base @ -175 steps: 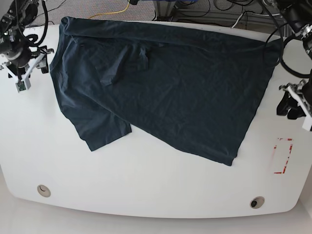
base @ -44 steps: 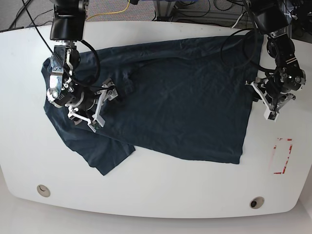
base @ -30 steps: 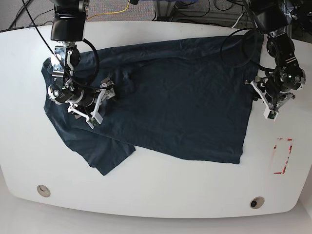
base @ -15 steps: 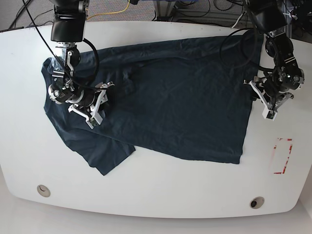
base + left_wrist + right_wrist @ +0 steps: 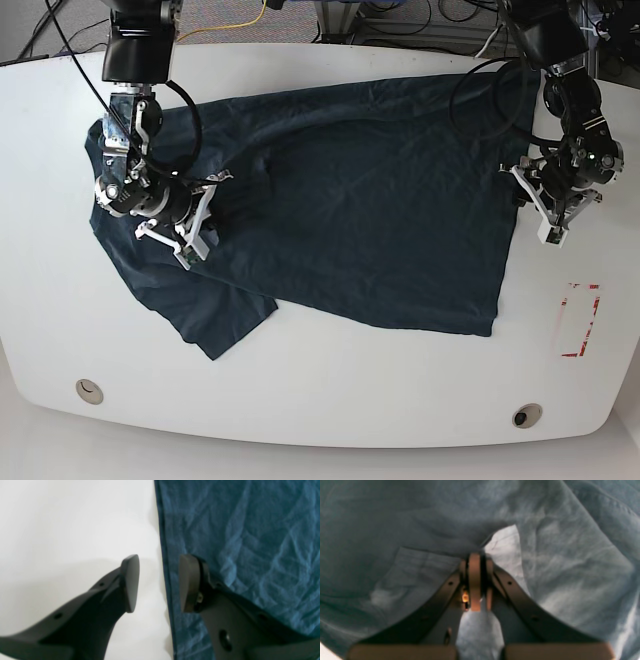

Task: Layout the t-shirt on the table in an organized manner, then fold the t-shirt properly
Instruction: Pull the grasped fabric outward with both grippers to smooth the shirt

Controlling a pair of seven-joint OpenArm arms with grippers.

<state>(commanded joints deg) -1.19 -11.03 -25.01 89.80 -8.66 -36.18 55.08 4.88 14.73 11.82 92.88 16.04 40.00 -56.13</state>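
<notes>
a robotics lab: white table (image 5: 330,400), red tape mark (image 5: 580,320), cables (image 5: 400,15) behind.

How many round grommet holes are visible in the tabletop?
2: one hole near the front left corner in the base view, the other hole near the front right corner. The t-shirt may hide more.

T-shirt (image 5: 370,200): soft, matt, finely creased navy cloth on a smooth, glossy white table (image 5: 330,385); left gripper (image 5: 158,582) fingers (image 5: 131,580) look matt black plastic (right gripper (image 5: 475,580) pads tan, smooth).
</notes>
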